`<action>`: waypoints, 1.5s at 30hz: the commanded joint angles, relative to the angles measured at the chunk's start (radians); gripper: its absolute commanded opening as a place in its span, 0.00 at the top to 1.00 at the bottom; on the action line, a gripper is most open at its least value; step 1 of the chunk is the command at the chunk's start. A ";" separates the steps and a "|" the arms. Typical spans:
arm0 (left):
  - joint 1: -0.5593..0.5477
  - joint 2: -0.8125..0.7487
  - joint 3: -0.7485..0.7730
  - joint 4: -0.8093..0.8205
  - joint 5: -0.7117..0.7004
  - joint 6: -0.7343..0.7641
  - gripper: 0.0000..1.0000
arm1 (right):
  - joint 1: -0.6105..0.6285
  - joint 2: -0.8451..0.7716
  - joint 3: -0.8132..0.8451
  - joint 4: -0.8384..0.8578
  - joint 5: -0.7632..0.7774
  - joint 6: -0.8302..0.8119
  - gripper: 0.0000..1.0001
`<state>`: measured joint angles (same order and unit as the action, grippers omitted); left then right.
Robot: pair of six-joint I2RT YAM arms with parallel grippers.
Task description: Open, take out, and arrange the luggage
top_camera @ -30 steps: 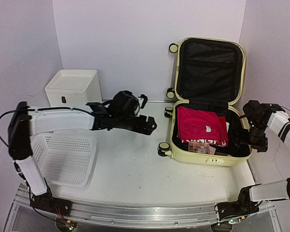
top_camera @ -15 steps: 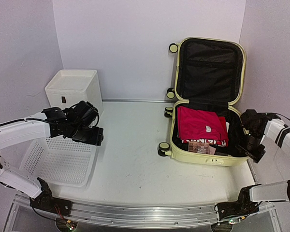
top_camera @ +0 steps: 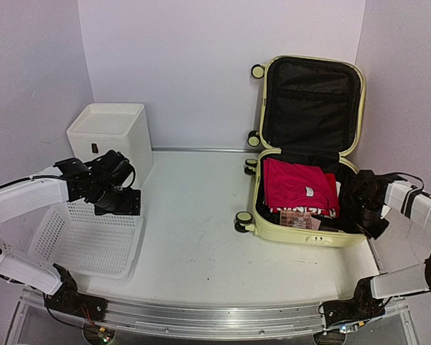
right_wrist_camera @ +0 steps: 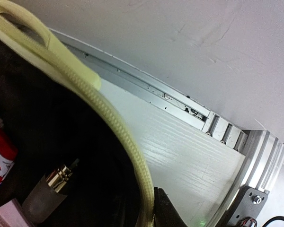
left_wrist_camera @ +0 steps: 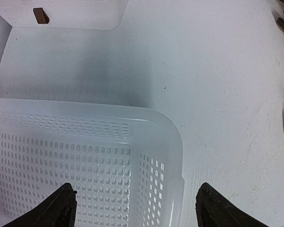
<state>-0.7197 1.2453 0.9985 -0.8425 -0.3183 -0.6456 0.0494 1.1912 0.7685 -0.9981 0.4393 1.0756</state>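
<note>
The luggage [top_camera: 309, 237], a pale yellow hard-shell suitcase, lies open at the back right, its black-lined lid [top_camera: 312, 100] propped upright. Inside lie a red garment [top_camera: 298, 185] and a small pinkish box [top_camera: 298, 218]. My right gripper [top_camera: 368, 210] sits at the case's right wall. In the right wrist view its outer finger [right_wrist_camera: 166, 212] presses the yellow zipper rim [right_wrist_camera: 109, 113]; the inner finger is lost in the dark lining. A small gold-capped bottle [right_wrist_camera: 57, 182] shows inside. My left gripper [top_camera: 118, 201] hangs open and empty over the basket's far right corner [left_wrist_camera: 165, 137].
A white perforated basket [top_camera: 86, 237] sits at the near left, with a white drawer box [top_camera: 108, 129] behind it. The suitcase wheels [top_camera: 243, 221] stick out toward the table's middle. An aluminium rail [right_wrist_camera: 189, 111] runs just right of the suitcase.
My left arm has pulled back from the table's middle to above the basket. My right gripper has dropped onto the suitcase's right rim and closed there.
</note>
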 commanded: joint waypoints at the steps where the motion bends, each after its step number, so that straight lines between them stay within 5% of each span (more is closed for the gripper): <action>1: 0.017 -0.010 -0.010 -0.020 -0.016 -0.025 0.12 | -0.006 0.041 0.016 0.108 0.074 -0.017 0.84; 15: 0.034 0.081 -0.027 -0.022 0.034 -0.045 0.08 | -0.017 0.161 0.116 0.289 0.138 -0.322 0.97; 16: 0.034 0.091 -0.027 -0.022 0.034 -0.044 0.07 | -0.017 0.157 0.118 0.291 0.130 -0.342 0.93; 20: 0.034 0.121 -0.024 -0.023 0.023 -0.032 0.05 | -0.017 0.084 0.112 0.254 0.050 -0.435 0.42; 24: 0.034 0.159 -0.008 -0.021 0.018 -0.021 0.09 | -0.017 -0.020 0.126 0.173 -0.117 -0.606 0.18; 38: 0.034 0.251 -0.021 0.304 0.471 -0.079 0.19 | -0.017 -0.277 0.168 -0.005 -0.453 -0.700 0.02; 45: 0.031 0.563 0.227 0.617 0.723 -0.177 0.18 | -0.017 -0.326 0.167 -0.050 -0.660 -0.717 0.02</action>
<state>-0.6861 1.6295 1.0451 -0.5117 0.1925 -0.7486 0.0288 0.9096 0.8986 -1.0237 -0.0608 0.3809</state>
